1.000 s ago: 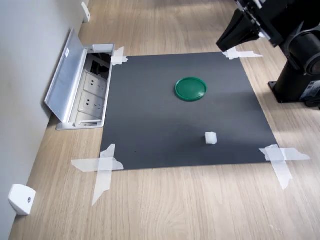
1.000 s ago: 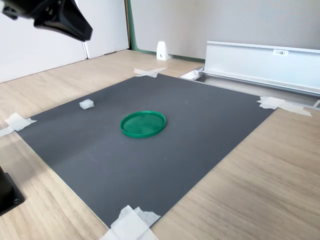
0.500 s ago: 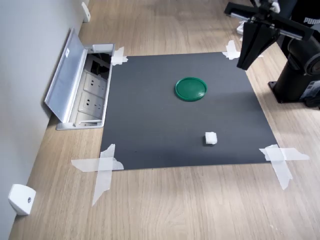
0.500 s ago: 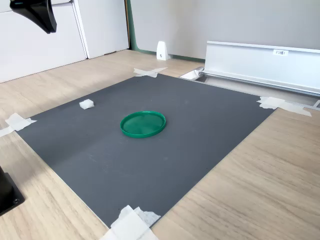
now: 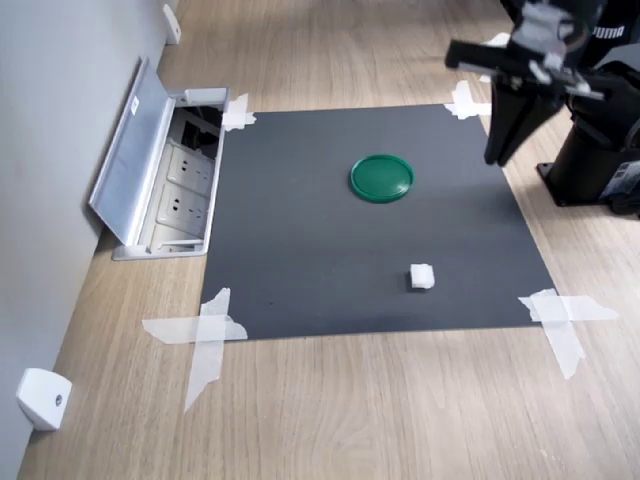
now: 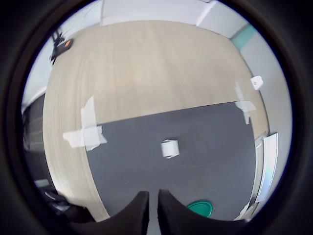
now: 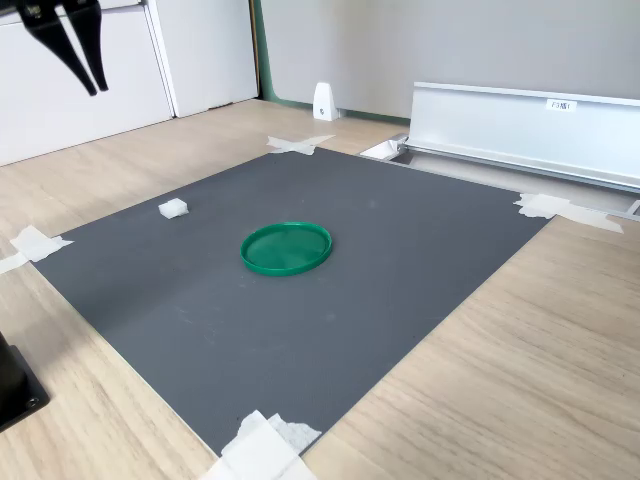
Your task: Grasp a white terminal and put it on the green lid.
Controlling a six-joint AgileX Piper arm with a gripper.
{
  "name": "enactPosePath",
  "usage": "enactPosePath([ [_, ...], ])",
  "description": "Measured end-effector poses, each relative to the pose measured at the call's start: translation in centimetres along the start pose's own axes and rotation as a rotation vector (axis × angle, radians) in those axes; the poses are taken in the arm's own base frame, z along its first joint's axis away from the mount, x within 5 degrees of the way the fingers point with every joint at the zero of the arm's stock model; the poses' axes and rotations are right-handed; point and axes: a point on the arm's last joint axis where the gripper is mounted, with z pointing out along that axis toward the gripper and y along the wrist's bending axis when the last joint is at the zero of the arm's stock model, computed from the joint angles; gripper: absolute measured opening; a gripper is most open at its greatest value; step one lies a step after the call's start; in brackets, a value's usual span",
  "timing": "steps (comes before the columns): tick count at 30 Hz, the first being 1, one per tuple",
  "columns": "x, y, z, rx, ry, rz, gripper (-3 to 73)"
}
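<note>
The white terminal (image 5: 421, 277) is a tiny white block lying on the black mat (image 5: 300, 220), nearer the front edge in the first exterior view. The green lid (image 5: 381, 177) lies flat on the mat, apart from it. My gripper (image 5: 493, 157) hangs high over the mat's right edge in the first exterior view, fingers pointing down, shut and holding nothing. In the wrist view the terminal (image 6: 169, 148) lies well beyond the fingertips (image 6: 139, 205) and the lid (image 6: 200, 208) shows beside them. The second exterior view shows the gripper (image 7: 96, 90) far above the terminal (image 7: 173, 208) and lid (image 7: 286, 247).
An open floor socket box with a raised metal flap (image 5: 150, 170) borders the mat by the wall (image 7: 520, 125). White tape (image 5: 205, 335) holds the mat's corners. A white wedge piece (image 5: 42, 398) sits by the wall. The arm's base (image 5: 600, 150) stands beside the mat.
The gripper has swung from a tilted pose to pointing straight down and dropped a little at the mat's right edge. The terminal and lid have not moved.
</note>
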Motion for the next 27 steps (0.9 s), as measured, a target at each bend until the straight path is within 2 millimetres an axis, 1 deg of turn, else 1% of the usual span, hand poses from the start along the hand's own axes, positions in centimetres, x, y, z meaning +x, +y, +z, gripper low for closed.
enactPosePath([
  [1, -0.2, 0.0, 0.4, -0.012, 0.019, -0.018, 14.2],
  [3, -0.7, 0.1, 1.4, -0.039, 0.058, -0.047, 23.2],
  [5, -1.0, 0.0, 2.3, -0.064, 0.085, -0.065, 32.9],
  [7, -1.4, -0.3, 2.8, -0.072, 0.103, -0.07, 44.6],
  [10, -2.5, -1.4, 3.2, -0.059, 0.096, -0.059, 59.9],
  [12, -3.3, -2.2, 3.1, -0.043, 0.084, -0.033, 67.0],
  [14, -4.1, -3.0, 3.0, -0.038, 0.074, -0.01, 70.5],
  [17, -4.8, -3.3, 3.3, -0.046, 0.074, -0.006, 71.8],
  [23, -6.5, -2.2, 4.7, -0.071, 0.093, -0.083, 72.2],
  [27, -7.1, -2.2, 6.2, -0.081, 0.104, -0.094, 72.2],
])
